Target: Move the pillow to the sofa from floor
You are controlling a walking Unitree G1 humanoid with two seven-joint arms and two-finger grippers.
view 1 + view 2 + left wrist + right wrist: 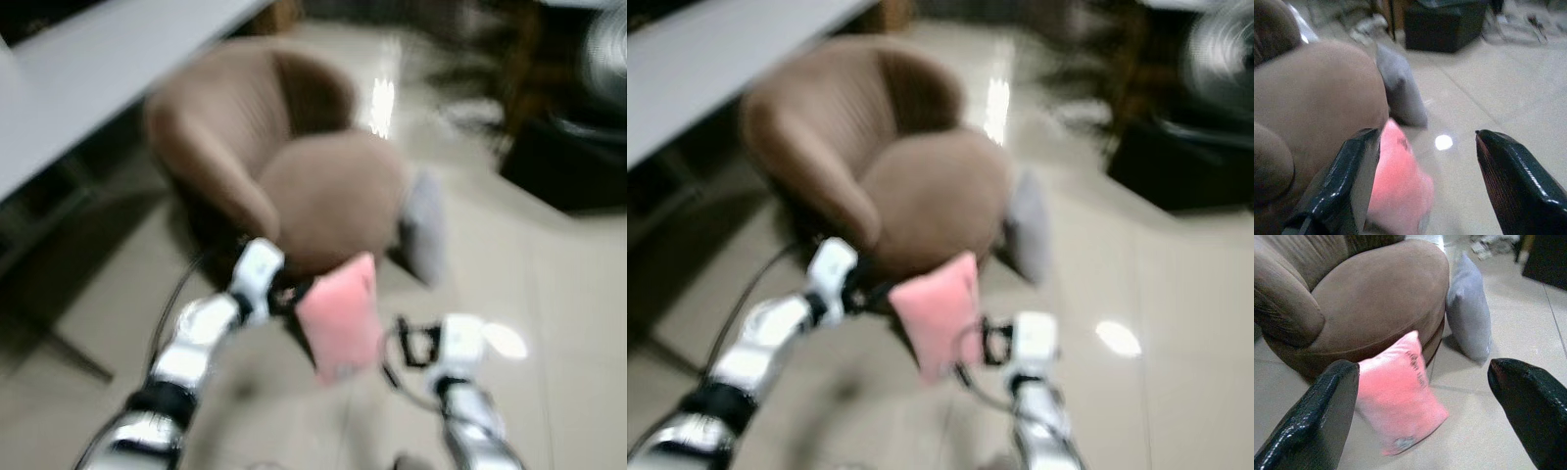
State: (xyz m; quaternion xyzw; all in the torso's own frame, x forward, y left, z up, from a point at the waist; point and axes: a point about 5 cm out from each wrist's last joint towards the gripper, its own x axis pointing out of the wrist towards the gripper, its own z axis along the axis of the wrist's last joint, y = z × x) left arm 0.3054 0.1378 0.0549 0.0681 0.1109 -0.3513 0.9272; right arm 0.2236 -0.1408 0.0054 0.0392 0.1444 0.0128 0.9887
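1. Pillow (1400, 391), pink, stands on edge on the floor (1488, 431), leaning against the front base of the brown sofa (1381, 298). It is not on the seat, so I judge the task not yet done.
2. A second, grey pillow (1468, 308) leans against the same sofa further round, just beside the pink one but apart from it. The task does not say which is meant; both arms point at the pink one, so I take that as the target.
3. Left gripper (1425, 181): fingers wide apart, holding nothing. One finger (1347, 186) sits close beside the pink pillow; I cannot tell whether it touches.
4. Right gripper (1425, 421): fingers wide apart, empty, with the pink pillow framed between them but farther off, not in contact.
5. In the head views both arms reach forward and down, one on each side of the pink pillow. These views are blurred, so I report fine detail from the wrist views alone.
6. Step in hand, in my judgement: the approach before the grasp, with nothing yet lifted.
7. Next move calls for bringing the fingers in around the pillow's upper edge or pressing it between both arms, then closing firmly, since a soft cushion will give and may slip.
8. After that, a lift clear of the seat rim and a short forward carry onto the cushion.
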